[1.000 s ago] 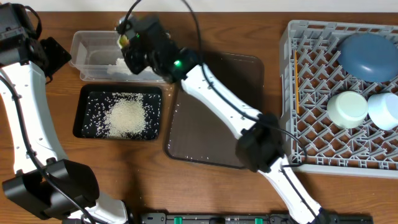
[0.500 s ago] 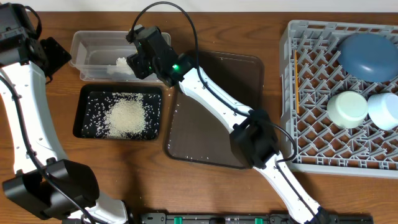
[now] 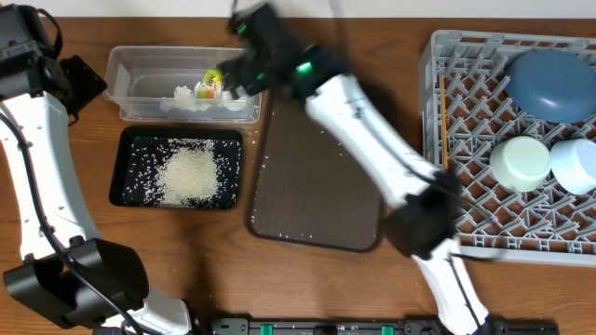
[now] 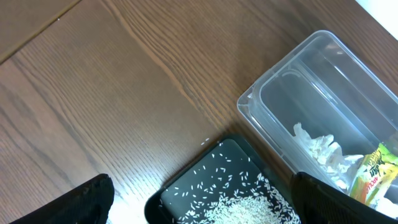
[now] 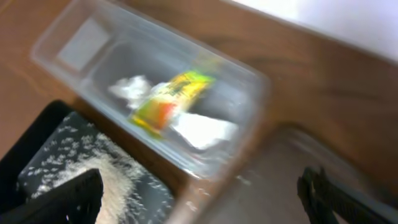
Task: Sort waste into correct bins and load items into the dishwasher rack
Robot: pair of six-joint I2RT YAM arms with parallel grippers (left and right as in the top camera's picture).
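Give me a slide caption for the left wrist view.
Wrapper and tissue in the clear tub; rice in the black tray.

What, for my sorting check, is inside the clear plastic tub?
The clear tub holds a crumpled white tissue wad and a yellow-green snack wrapper, side by side. Whatever lies under them is covered.

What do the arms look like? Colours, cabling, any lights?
The left arm and right arm both have white links with bulky black joint housings. A thin black cable runs along the left one. A green LED glows near the right wrist. The fingers are black on both, left and right.
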